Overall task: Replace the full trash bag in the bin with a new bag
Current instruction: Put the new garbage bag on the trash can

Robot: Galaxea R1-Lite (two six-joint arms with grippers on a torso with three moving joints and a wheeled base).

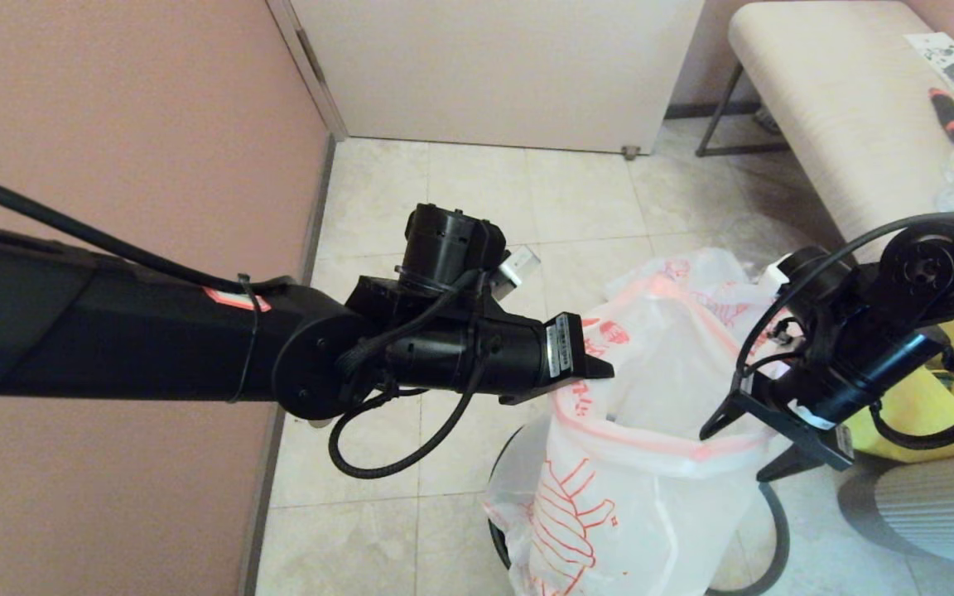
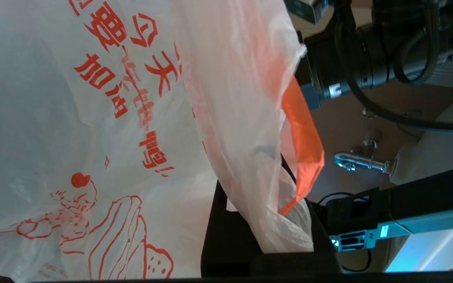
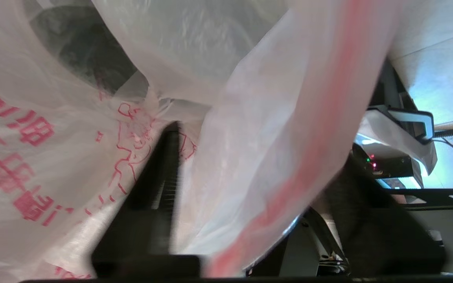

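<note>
Head view shows the new bag (image 1: 651,414) held spread open above the bin (image 1: 763,530), which stands on the tiled floor (image 1: 477,215) below it. The left gripper (image 1: 597,368) is clenched on the bag's near-left rim; in the left wrist view its fingers (image 2: 230,236) pinch the gathered plastic. The right gripper (image 1: 742,443) sits at the opposite rim, jaws parted, with film lying between its fingers (image 3: 159,196). A yellow tote (image 1: 941,389) lies beside it.

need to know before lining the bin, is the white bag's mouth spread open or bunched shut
Spread open: the white bag gapes over the bin, its rim pulled between the left gripper and the right gripper.
</note>
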